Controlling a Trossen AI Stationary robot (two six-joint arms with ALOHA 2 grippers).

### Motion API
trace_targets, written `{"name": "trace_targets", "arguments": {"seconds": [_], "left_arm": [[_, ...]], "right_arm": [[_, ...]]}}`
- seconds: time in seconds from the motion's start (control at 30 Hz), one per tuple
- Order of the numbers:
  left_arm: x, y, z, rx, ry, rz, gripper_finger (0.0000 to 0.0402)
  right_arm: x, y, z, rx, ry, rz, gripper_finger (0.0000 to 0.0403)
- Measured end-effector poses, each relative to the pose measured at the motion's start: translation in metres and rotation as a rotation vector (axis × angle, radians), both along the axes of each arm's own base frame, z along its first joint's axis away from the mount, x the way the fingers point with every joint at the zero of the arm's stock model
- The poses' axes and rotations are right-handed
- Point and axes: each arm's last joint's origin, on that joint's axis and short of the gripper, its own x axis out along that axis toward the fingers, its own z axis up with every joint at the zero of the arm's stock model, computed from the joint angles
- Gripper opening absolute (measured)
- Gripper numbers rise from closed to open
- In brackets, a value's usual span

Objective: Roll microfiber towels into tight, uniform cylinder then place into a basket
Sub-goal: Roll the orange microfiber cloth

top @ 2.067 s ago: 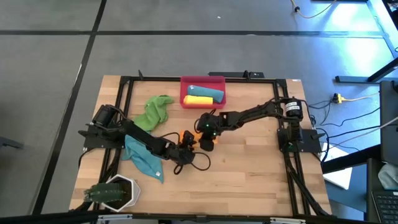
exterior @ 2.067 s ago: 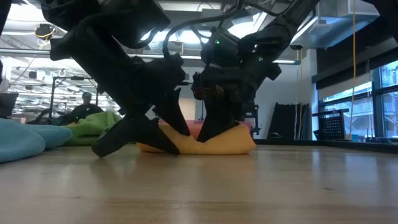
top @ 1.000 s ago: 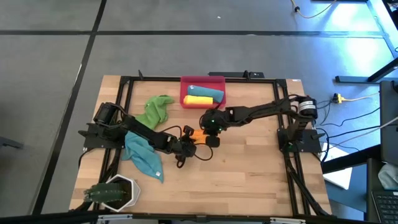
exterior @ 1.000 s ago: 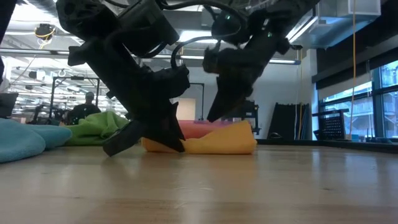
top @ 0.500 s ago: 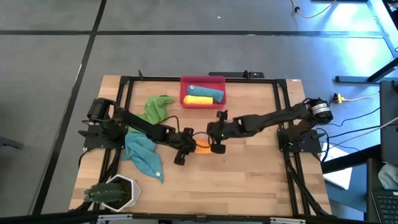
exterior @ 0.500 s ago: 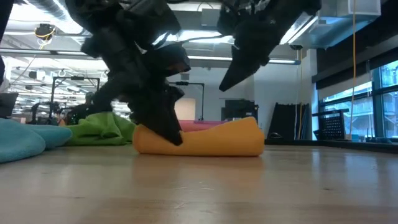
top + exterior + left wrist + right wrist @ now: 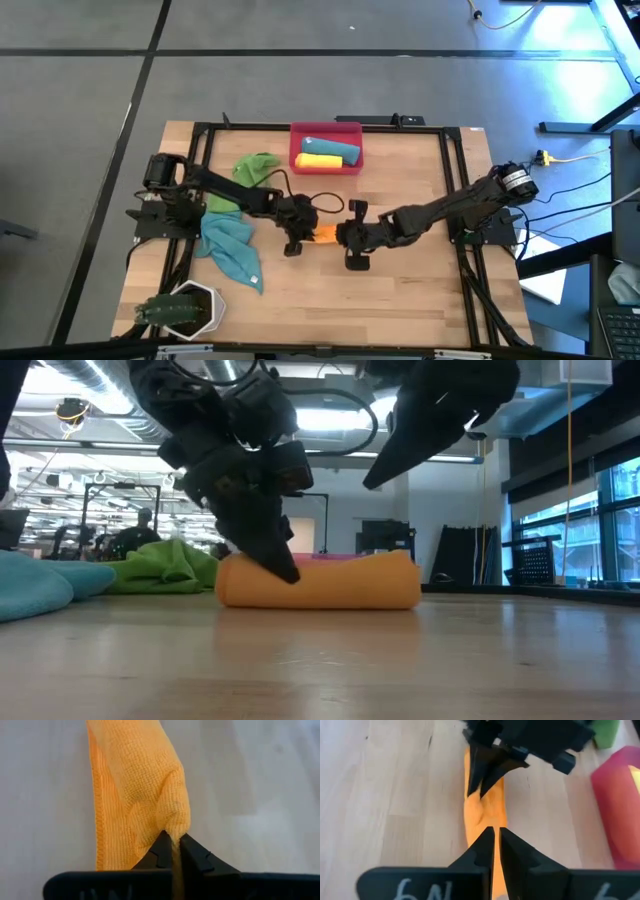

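An orange microfiber towel, rolled into a short cylinder, lies lengthwise on the table's middle. My left gripper is shut on its left end. My right gripper hangs shut above the roll's right end, clear of it, pointing down along the roll. The red-pink basket stands at the far edge with a teal roll and a yellow roll inside. A green towel and a teal towel lie crumpled at the left. My left gripper pinches a small pucker of cloth at the roll's left end between its two fingertips. The fingers slant down onto it from the table's left and lie along the roll. The roll rests on the table.
A white hexagonal pot with a plant stands at the near left corner. A black frame runs along the table's sides and far edge. Bare wood lies near the front edge and between the roll and the basket.
My right gripper has lifted off the orange roll and gone up and toward the near edge. My left gripper has rolled about its wrist and shut on the roll's left end. The roll has slid toward the near edge and stays on the table.
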Motion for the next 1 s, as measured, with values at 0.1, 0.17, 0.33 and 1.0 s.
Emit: {"name": "trace_targets", "arguments": {"seconds": [0.1, 0.17, 0.33, 1.0], "left_arm": [[0.001, 0.004, 0.002, -0.068, -0.019, -0.023, 0.0000], [0.002, 0.007, 0.003, -0.103, -0.028, -0.042, 0.0000], [0.002, 0.018, 0.003, -0.119, -0.025, -0.023, 0.0000], [0.004, 0.022, -0.025, -0.173, 0.061, -0.041, 0.0000]], "right_arm": [[-0.001, 0.002, 0.000, 0.000, 0.000, 0.007, 0.0030], [-0.001, 0.002, 0.000, 0.001, 0.000, 0.006, 0.0030], [0.001, 0.003, -0.001, 0.005, -0.010, 0.004, 0.0030], [0.025, 0.000, -0.050, 0.048, 0.092, 0.089, 0.0033]]}}
